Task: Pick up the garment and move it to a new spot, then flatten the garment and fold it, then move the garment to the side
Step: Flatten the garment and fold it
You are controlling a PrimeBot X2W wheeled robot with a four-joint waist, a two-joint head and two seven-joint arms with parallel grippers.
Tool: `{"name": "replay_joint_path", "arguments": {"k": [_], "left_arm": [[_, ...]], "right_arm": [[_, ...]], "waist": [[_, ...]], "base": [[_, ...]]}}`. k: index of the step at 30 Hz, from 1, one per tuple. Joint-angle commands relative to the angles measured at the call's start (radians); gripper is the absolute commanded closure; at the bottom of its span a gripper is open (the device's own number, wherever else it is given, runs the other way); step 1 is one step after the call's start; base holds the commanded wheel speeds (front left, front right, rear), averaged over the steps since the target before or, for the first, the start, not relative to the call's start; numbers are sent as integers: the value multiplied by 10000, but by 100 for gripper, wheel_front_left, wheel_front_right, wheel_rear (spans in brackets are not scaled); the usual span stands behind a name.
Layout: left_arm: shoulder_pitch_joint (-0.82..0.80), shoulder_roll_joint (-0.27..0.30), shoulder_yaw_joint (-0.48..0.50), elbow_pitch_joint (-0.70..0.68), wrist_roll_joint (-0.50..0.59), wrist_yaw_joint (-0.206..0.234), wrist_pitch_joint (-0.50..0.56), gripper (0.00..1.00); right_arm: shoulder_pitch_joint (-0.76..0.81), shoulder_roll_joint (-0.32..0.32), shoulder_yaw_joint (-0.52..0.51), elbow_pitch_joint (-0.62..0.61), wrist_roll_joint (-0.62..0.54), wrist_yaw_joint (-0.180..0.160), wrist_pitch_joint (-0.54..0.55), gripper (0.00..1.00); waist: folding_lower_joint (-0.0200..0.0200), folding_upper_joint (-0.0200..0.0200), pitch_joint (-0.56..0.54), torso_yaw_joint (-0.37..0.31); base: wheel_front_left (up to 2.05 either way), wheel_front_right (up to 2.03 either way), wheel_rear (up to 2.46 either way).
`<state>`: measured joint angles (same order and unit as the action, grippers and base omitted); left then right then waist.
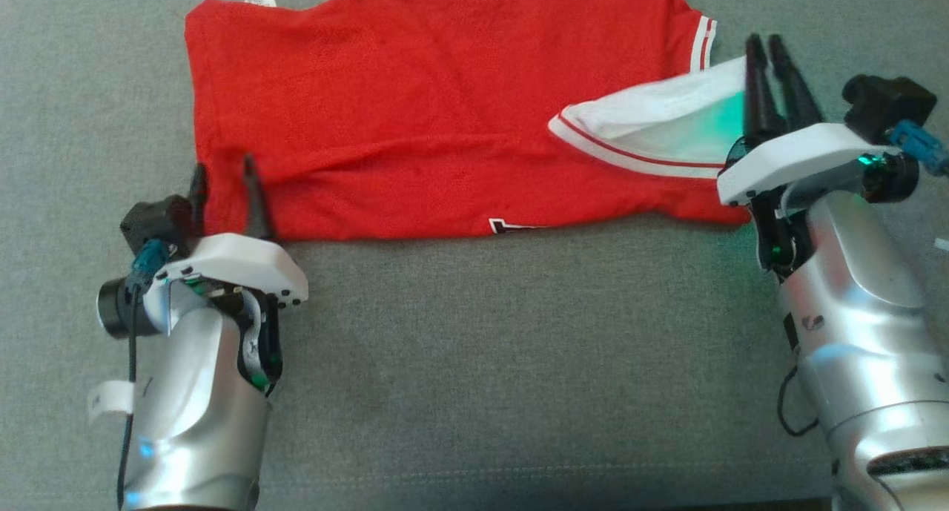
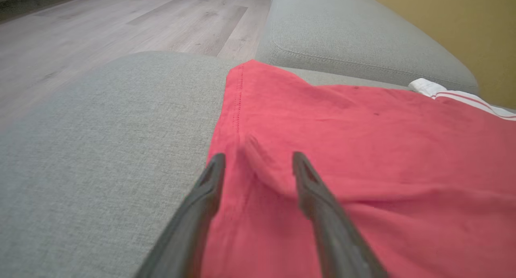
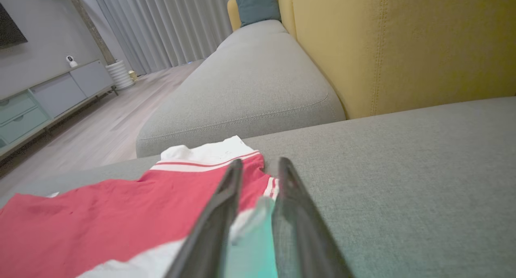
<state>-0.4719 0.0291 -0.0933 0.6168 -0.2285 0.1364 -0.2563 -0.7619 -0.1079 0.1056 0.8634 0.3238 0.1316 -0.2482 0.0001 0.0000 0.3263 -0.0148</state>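
Note:
A red garment with white, red-striped trim lies spread on the grey sofa seat. My left gripper is open at the garment's near left corner, its fingers either side of a small raised ridge of red cloth. My right gripper is partly open at the garment's right end, where a white flap is turned back and lifted off the red cloth. In the right wrist view, pale green-lit cloth shows between the parted fingers of the right gripper, with the garment to their left.
A second grey cushion adjoins the seat, with a yellow backrest and a teal pillow behind. Wooden floor drops off beyond the seat's left edge. A low cabinet stands across the room.

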Motion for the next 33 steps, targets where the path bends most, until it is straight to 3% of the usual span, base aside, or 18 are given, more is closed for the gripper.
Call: {"name": "replay_joint_path", "arguments": {"k": [1,9,15,33], "left_arm": [[-152,212,165,-390,16,51,-55,0],[837,212,160,-1288,-68,177,-55,0],[1558,212,-140,-1476,-352,330,-55,0],[1067,212,-336,475,-1133,439,-55,0]], "right_arm": [[-175,170,-23,-463,-122,-9,-131,0],[1018,306,-359,-1404,-274,-9,-134,0],[2227,398,-179,-1404,-114,-9,-134,0],[2440,567,525,-186,-409,-9,-135,0]], "waist": [[-1,0,11,-14],[-1,0,-188,-97],[-1,0,-393,-154],[-1,0,-225,-204]], "base": [[0,0,0],[0,0,0],[0,0,0],[0,0,0]]}}
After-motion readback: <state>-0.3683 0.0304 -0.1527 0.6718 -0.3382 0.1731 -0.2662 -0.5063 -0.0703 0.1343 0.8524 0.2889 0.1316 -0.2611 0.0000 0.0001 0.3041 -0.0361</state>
